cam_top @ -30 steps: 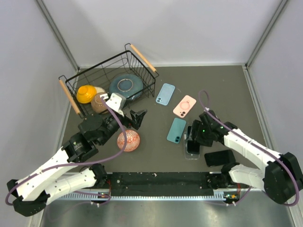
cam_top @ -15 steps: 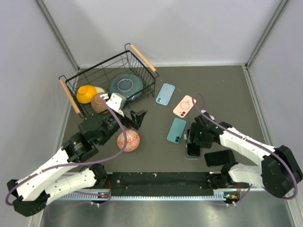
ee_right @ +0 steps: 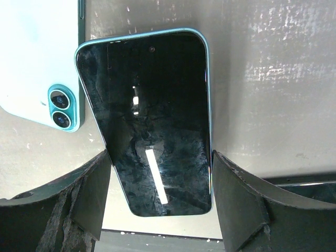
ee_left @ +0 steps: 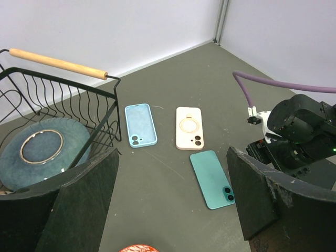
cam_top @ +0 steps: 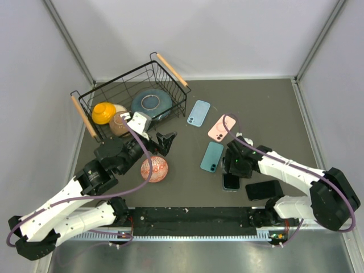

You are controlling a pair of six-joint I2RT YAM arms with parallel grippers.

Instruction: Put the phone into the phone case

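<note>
The phone (ee_right: 152, 115) is held screen-up over the dark table (cam_top: 273, 108), low and right of centre in the overhead frame, and the right gripper (ee_right: 160, 157) is down over it. In the wrist view its two fingers (ee_right: 79, 205) sit flush against the phone's long edges, so the jaws look closed across its width. That seems the sensible way to take it, since the short span is the one the fingers can bridge. The phone is already off the table.

Its long axis runs nearly top to bottom in both views, leaning a little. The end with the small front-camera dot points to the top of the wrist frame. From above only the lower end shows under the gripper.

Just beside it, up and to the left, lies a teal piece (cam_top: 212, 156), back-up with twin lenses – phone or case, I cannot say. Farther up are the pink case (cam_top: 221, 127) and the light blue case (cam_top: 198, 113), both apart from the phone.

The left gripper (cam_top: 165, 141) hangs by the wire basket (cam_top: 172, 70) at left, jaws wide apart and holding nothing – probably kept clear until a case needs steadying.
</note>
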